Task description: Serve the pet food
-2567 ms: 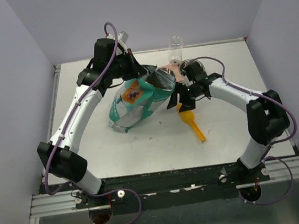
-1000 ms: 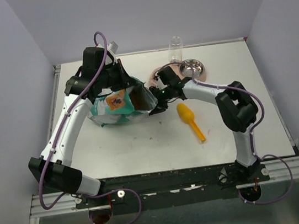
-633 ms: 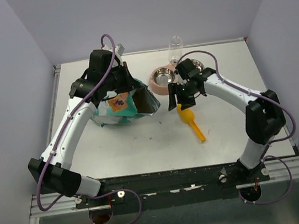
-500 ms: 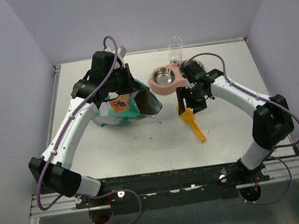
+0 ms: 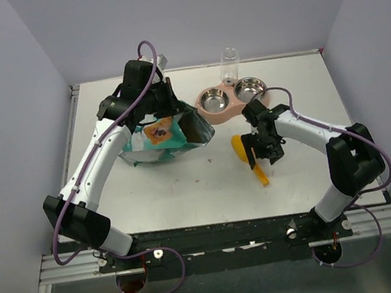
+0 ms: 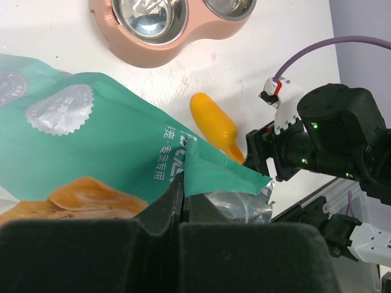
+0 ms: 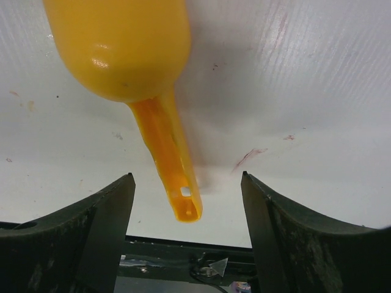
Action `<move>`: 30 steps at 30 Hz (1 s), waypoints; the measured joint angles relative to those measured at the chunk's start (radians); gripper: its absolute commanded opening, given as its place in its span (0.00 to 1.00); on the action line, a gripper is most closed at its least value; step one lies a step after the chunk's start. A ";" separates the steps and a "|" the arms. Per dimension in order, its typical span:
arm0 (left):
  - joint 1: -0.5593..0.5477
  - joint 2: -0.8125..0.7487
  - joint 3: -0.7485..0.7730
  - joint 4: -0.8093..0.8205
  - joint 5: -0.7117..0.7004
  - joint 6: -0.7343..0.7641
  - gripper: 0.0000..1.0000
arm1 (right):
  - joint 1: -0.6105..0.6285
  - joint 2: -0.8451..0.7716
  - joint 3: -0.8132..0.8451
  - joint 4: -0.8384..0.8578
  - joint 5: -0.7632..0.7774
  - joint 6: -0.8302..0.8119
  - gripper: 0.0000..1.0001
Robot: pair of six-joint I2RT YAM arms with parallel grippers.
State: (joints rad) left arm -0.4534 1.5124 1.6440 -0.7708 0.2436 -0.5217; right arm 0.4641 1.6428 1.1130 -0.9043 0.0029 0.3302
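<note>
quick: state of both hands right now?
Left hand: closed, pinching the top edge of the teal bag.
Right hand: open, holding nothing, one finger on either side of the orange scoop handle.

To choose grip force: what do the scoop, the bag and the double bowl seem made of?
Scoop: likely plastic, glossy, molded shine. Bag: teal printed film, silvery foil-like lining at its mouth. Double bowl: matte pink base, probably plastic; cups mirror-bright, apparently steel.

Scoop (image 7: 122, 49) bowl cut off at top edge, bag (image 6: 91, 140) interior hidden, feeder (image 6: 156, 57) cropped above, left tool (image 6: 183, 204) blurred
</note>
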 measured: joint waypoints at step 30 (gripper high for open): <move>0.033 -0.002 0.014 -0.016 0.021 0.005 0.00 | 0.129 0.071 -0.071 0.175 0.022 0.021 0.01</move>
State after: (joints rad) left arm -0.4202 1.5101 1.6577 -0.7872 0.2649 -0.5167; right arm 0.5934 1.7138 1.0420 -0.7296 0.0250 0.3511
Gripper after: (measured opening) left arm 0.009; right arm 0.310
